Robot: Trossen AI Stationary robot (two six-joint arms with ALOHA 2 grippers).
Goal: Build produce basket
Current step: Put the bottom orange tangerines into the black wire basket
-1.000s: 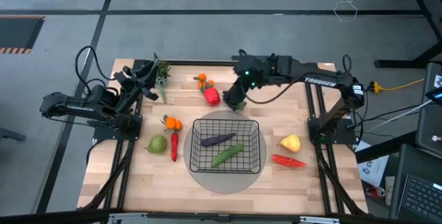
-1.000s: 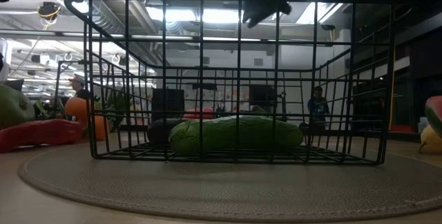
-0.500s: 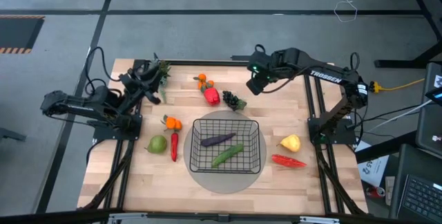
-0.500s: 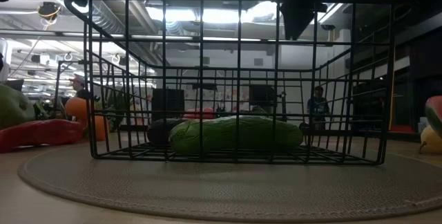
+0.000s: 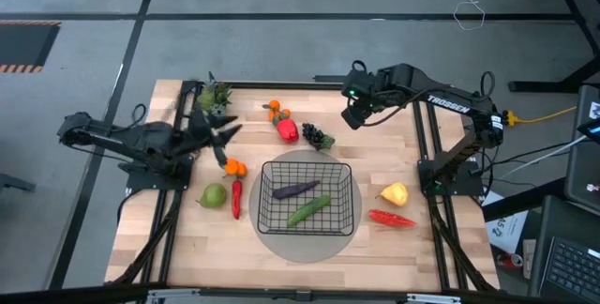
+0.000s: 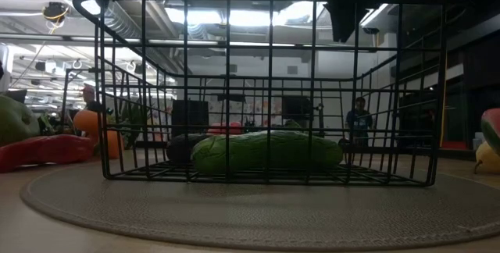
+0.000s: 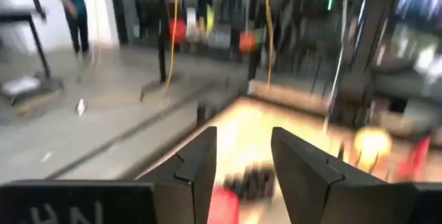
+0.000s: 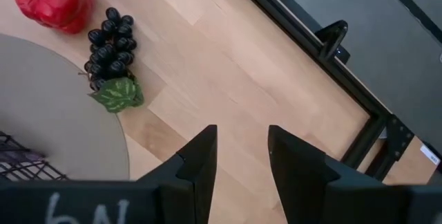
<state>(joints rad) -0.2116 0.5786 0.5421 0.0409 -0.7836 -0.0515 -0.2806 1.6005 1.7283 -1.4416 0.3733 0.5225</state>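
Right end effector (image 5: 355, 114) parted, empty, raised just beside grapes (image 5: 318, 138). Left end effector (image 5: 218, 132) parted, empty, near oranges (image 5: 232, 166). Cucumber (image 5: 308, 211) in basket (image 5: 349, 174).

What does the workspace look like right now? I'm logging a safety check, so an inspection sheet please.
Surface: wooden table, grey round mat under basket.
Job's things: basket holds eggplant and cucumber; grapes, red pepper outside.
Clutter: leafy sprig.
End effectors: left end effector open, near oranges; right end effector open, empty.
Cables: yellow cable on floor.
Surroundings: person behind.
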